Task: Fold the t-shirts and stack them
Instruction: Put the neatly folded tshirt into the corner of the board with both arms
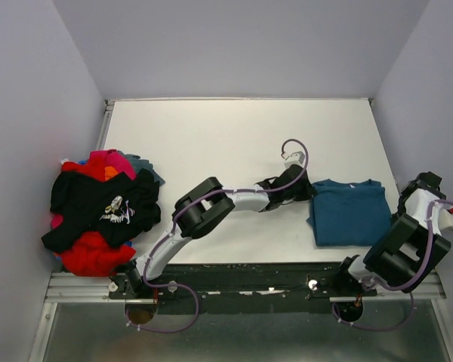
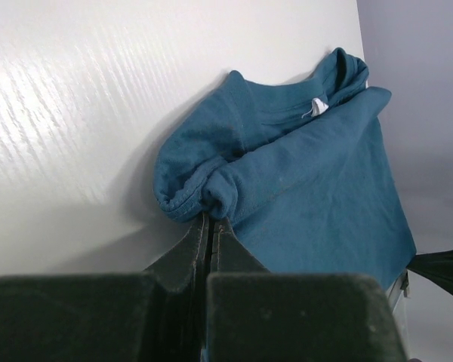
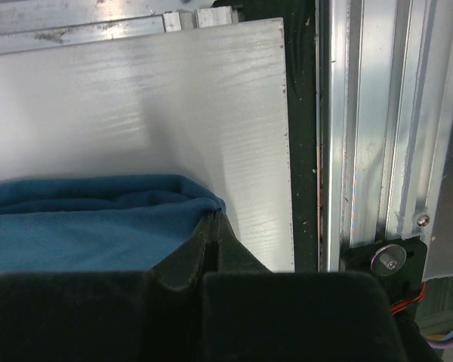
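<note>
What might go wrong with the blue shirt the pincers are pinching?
The left pincer and right pincer each grip only a small edge of the teal t-shirt, so it may slip free. The cloth by the left pincer is bunched, so the fold may go crooked. The table edge is close; cloth could slide over it.

Teal shirt (image 2: 309, 196) looks soft, matt cloth; counter (image 2: 98, 98) glossy white with faint grain; rail (image 3: 377, 128) bright ribbed metal.
</note>
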{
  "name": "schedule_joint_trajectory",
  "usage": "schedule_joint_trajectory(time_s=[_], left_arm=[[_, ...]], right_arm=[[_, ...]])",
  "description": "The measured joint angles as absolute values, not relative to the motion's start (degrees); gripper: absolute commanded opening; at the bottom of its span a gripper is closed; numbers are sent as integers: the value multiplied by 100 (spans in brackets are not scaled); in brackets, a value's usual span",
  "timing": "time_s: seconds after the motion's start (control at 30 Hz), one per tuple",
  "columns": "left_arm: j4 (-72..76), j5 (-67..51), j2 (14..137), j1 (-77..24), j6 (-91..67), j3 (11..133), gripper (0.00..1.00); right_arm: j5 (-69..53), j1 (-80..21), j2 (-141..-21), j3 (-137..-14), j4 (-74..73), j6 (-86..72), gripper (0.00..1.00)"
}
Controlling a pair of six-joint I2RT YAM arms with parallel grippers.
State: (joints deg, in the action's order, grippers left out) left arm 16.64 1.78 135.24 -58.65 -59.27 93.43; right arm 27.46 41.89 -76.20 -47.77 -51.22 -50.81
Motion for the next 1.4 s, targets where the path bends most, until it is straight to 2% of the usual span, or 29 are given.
schedule_joint_trajectory(time_s=[0.07,0.1,0.13,0.2,0.3,0.43,0.53,0.57,0.73,0.87,0.93,0.97,1.17,1.4], left_arm=[[1664,261,13524,-5935,-5964,9343,1],[1667,290,13524,-5959,-5970,9343,17],[1667,322,13524,-5981,-5986,9338,38],[1675,379,13524,-6014,-5979,9325,66],[1664,491,13522,-6020,-6007,9308,77],[1684,602,13458,-6003,-5927,9279,79],[1619,670,13358,-5944,-5787,9183,73],[1577,679,13327,-5916,-5725,9170,70],[1288,718,13124,-5734,-5341,9192,52],[1236,718,12901,-5704,-5186,9194,16],[1264,631,12862,-5741,-5116,9249,3],[1269,552,12866,-5763,-5100,9319,0],[1387,-128,13364,-5900,-5103,10175,0],[1190,-379,14221,-5874,-5076,10794,0]], right_arm=[[2759,4230,-7640,-4805,-5131,-5089,7],[2764,4239,-7642,-4812,-5133,-5096,16],[2770,4246,-7642,-4818,-5146,-5105,21],[2856,4250,-7642,-4853,-5245,-5227,21],[3050,4252,-7642,-4969,-5529,-5452,20],[3138,4261,-7518,-5057,-5706,-5590,16],[3037,4272,-7017,-5050,-5645,-5443,9],[2952,4274,-6783,-5033,-5566,-5349,1],[2377,4276,-5833,-4768,-5006,-4919,1],[2279,4276,-5846,-4436,-4831,-4925,1],[2259,4276,-6139,-4359,-4797,-4952,1],[2233,4276,-6340,-4357,-4786,-4958,1],[2126,4276,-7644,-4390,-4727,-5135,1],[2137,4276,-8031,-4397,-4635,-5435,1]])
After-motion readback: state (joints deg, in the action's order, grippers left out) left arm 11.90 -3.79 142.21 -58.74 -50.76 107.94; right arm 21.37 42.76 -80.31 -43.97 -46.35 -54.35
